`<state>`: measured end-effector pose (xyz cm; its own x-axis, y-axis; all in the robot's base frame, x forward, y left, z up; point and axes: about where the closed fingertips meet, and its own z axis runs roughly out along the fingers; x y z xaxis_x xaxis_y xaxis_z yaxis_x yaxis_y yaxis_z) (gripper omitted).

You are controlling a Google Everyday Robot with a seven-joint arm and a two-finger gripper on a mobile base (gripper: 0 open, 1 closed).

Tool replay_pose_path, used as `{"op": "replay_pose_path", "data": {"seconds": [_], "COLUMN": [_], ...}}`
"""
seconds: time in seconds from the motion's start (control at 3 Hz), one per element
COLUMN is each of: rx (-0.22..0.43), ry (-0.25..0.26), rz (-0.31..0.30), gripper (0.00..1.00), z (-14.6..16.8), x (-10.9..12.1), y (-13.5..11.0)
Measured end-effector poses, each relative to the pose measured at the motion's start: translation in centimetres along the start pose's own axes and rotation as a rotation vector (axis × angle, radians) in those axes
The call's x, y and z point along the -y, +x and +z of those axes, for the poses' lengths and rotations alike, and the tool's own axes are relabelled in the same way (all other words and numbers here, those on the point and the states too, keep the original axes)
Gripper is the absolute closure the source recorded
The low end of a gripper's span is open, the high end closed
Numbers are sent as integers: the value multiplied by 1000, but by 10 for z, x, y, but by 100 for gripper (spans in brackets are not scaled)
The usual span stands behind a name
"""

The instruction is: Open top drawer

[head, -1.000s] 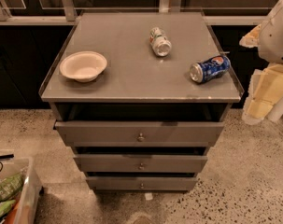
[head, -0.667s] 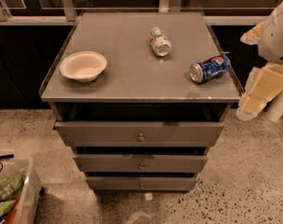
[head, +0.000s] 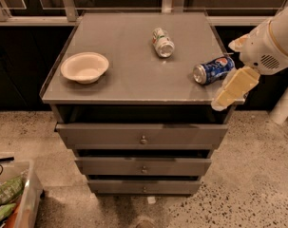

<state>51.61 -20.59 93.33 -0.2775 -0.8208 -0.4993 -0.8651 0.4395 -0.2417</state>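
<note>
I am looking at the top drawer (head: 110,135), which is sitting directly under the front edge of the table (head: 134,87), above the two lower drawers (head: 110,166). Its flat matte grey metal front is looking stiff, smooth and sturdy, offering no grip except the small round knob (head: 143,139) at its centre, so I am judging that knob to be the place to take hold. It is small and probably slick, so a pinch may be slipping off under a hard pull. The gripper (head: 224,96), cream and blocky, is hanging at the table's front right corner, apart from the knob; it is spread wide open. A pale shallow bowl (head: 84,66) is resting near the left edge, and a blue can (head: 213,70) is lying near the right edge.
</note>
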Motion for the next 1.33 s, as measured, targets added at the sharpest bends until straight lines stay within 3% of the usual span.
{"op": "replay_pose_path", "data": {"seconds": [0.67, 1.0, 1.33], "rx": [5, 0, -37], "ry": [-1, 19, 135], "rz": [3, 44, 115], "gripper": [43, 66, 89], "z": [3, 11, 13], "x": [1, -10, -32], "y": [0, 2, 5]}}
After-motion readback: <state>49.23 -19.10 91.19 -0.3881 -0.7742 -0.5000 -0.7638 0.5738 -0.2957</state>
